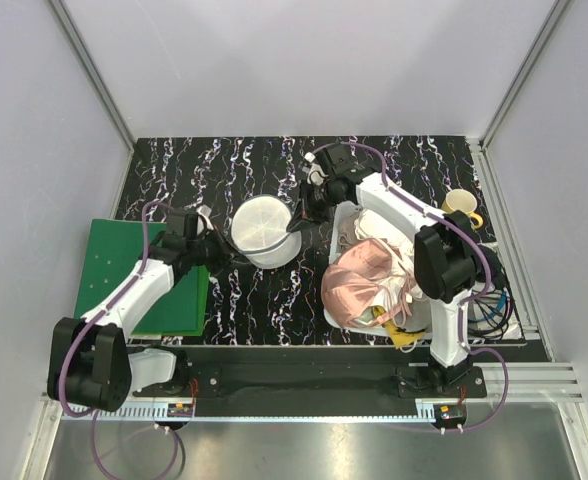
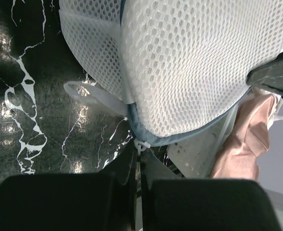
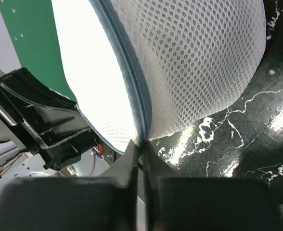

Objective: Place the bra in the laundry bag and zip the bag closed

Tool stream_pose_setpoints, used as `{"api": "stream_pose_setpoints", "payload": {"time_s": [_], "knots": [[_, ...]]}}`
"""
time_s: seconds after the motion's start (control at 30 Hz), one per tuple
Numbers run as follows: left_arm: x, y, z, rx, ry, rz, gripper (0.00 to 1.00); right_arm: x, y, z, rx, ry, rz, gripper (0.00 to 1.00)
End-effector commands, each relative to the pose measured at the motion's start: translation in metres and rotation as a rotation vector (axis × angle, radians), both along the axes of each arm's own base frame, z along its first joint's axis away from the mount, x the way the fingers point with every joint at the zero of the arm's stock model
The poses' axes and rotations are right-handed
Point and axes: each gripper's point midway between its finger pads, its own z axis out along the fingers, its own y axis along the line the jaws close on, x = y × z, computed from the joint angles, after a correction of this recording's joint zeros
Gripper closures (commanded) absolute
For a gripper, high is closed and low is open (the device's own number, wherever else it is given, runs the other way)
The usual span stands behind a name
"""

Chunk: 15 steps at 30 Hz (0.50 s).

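Being held up on its edge over the middle of the desk [image 1: 264,305], the laundry bag [image 1: 264,230] is being pinched at its zip rim by the left end effector [image 2: 137,159] and the right end effector [image 3: 142,147]. The bra is being seen; it is in the white basket. The zip should be pulled slowly while the other side is held tight.

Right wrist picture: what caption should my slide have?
Right pincer pinching the laundry bag at its zip.
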Motion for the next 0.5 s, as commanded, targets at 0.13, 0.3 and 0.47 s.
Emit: {"api": "stream_pose_setpoints", "payload": {"time_s": [0.13, 0.3, 0.47], "knots": [[0.005, -0.024, 0.029, -0.089, -0.058, -0.038, 1.0, 0.006, -0.003, 0.035, 0.011, 0.074, -0.114, 0.37], [0.002, -0.052, 0.037, -0.162, -0.077, -0.078, 1.0, -0.028, 0.006, 0.051, 0.076, 0.147, -0.137, 0.21], [0.002, -0.068, 0.046, -0.221, -0.088, -0.087, 1.0, -0.045, 0.022, 0.047, 0.104, 0.212, -0.158, 0.21]]}}
